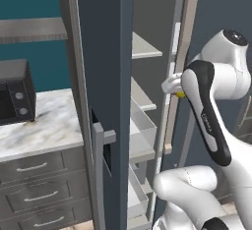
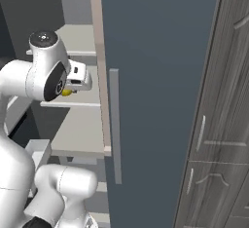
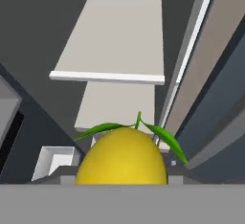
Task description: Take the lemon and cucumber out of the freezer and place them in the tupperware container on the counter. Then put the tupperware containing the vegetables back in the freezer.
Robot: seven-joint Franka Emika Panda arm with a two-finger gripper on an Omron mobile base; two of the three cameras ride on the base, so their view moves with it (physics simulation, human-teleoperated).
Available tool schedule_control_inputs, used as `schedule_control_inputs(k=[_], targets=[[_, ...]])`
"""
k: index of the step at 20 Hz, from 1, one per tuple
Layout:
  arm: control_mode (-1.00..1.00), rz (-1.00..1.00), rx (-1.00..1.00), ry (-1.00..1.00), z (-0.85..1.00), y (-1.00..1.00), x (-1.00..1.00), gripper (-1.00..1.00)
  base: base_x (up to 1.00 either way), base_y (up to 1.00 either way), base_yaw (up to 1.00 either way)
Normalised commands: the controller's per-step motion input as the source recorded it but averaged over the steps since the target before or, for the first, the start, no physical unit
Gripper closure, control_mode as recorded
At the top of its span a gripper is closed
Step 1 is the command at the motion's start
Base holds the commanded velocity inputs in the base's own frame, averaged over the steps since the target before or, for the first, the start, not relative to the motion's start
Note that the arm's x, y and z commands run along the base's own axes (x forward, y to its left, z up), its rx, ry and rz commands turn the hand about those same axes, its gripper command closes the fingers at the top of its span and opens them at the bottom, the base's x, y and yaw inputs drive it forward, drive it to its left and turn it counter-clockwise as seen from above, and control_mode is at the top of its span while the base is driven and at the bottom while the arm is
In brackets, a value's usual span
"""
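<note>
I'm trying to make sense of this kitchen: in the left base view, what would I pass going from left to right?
Black microwave → white-and-grey marbled stone counter → tall dark grey-blue freezer door → light grey inner freezer shelves → small bright yellow lemon → white robot arm.

lemon (image 3: 121,158) yellow, green leaves | freezer (image 1: 106,52) grey-blue | counter (image 1: 44,123) white-grey marbled

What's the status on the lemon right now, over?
Gripper shut on the lemon, held up by the freezer shelves. Tupperware container unsighted. Open freezer door close beside the arm, over.
</note>
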Motion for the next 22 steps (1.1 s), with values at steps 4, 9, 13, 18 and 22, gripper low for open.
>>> schedule_control_inputs(k=[4, 9, 13, 18, 22], targets=[[-1.0, 0.0, -0.15, 0.13, -0.44, -0.17, -0.01, 1.0, 0.0, 0.0, 0.0], [1.0, -0.01, -0.04, 0.03, -0.12, -0.03, -0.22, 1.0, -0.31, -0.05, -0.02], [1.0, 0.0, 0.0, 0.0, 0.0, 0.0, 0.0, 1.0, -1.0, -0.15, -0.07], [1.0, 0.0, 0.0, 0.0, 0.0, 0.0, 0.0, 1.0, -1.0, 0.01, -0.11], [1.0, 0.0, 0.0, 0.0, 0.0, 0.0, 0.0, 1.0, -1.0, 0.61, -0.05]])
